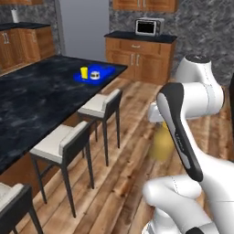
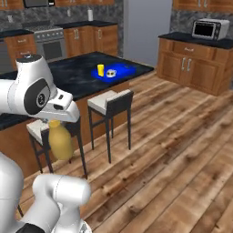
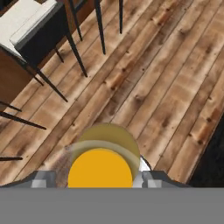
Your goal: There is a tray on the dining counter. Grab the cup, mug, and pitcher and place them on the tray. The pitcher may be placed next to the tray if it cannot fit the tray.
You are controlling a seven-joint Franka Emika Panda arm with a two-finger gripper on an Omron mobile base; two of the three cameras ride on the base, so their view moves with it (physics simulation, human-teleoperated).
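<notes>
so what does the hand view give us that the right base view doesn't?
Hand view alone: a look straight down onto the pitcher's orange top, between the jaws, above bare wood floor.
Right base view alone: the blue tray on the dining counter already carrying the cup and mug; the microwave and stove.
Both: the pitcher held off the floor, and a stool.

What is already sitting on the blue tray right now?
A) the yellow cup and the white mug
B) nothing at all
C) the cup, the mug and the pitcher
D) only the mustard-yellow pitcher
A: the yellow cup and the white mug stand on the blue tray on the dining counter, while the mustard-yellow pitcher hangs in the gripper over the wooden floor.
</notes>
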